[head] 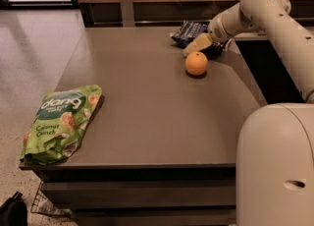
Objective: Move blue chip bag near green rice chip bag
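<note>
Three objects lie on the desk [147, 122]. Blue bag [188, 30]: crumpled, at the far edge, right of centre. Green bag [61, 122]: face up at the near-left corner, slightly overhanging the edge, well apart from the blue bag. Orange [196, 63]: near the blue bag, just in front of it. Claw [198, 46]: carried in from the right on the white arm [265, 9], low at the blue bag's near-right side, just behind the orange; its opening cannot be told, but it is not gripping the bag
</note>
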You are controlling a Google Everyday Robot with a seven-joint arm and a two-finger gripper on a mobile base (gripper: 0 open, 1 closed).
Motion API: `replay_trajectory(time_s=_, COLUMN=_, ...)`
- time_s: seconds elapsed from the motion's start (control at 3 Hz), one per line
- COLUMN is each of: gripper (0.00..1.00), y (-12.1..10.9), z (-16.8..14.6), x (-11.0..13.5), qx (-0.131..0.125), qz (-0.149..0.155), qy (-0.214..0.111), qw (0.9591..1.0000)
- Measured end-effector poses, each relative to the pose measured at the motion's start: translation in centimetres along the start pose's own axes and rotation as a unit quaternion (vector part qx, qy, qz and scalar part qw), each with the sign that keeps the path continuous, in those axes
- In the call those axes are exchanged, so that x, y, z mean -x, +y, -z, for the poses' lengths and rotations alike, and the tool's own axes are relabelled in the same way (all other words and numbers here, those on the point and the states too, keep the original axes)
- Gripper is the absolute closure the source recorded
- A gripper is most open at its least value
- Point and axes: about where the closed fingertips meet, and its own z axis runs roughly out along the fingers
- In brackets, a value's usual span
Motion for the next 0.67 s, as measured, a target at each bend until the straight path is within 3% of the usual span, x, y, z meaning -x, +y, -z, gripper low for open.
replay_trajectory(time_s=0.33, gripper=0.0, y=-0.07, z=-1.15, x=-1.31, qx=-0.003, qz=-0.007, qy=0.0, qw=1.0)
replay_trajectory(time_s=0.67, gripper=0.27, y=0.1, z=-1.36, x=-1.23, qx=0.0, qz=-0.007, qy=0.001, qw=1.0)
